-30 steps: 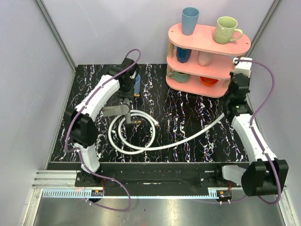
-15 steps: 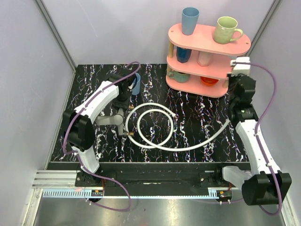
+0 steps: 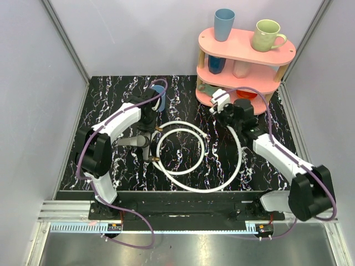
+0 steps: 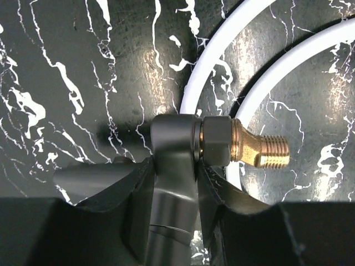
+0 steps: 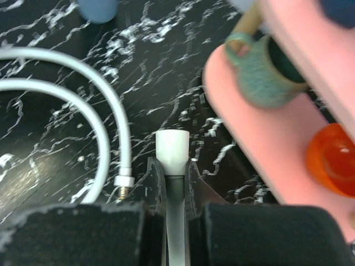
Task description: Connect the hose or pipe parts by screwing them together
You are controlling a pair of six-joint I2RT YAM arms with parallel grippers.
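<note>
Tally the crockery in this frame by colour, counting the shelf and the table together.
blue cups: 3
green mug: 1
teal mug: 1
pale pink cup: 1
orange bowl: 1
Total: 7

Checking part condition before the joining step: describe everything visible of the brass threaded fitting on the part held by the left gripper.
The brass threaded fitting looks like polished yellow metal: a tapered cone narrowing into a short male thread, its tip bare and unconnected. It projects sideways, roughly level, from a dark hex nut on the dark grey elbow body, which the left gripper clamps between its fingers. Behind it lie the black marbled table and two loops of a white hose; whether it touches them cannot be told.
</note>
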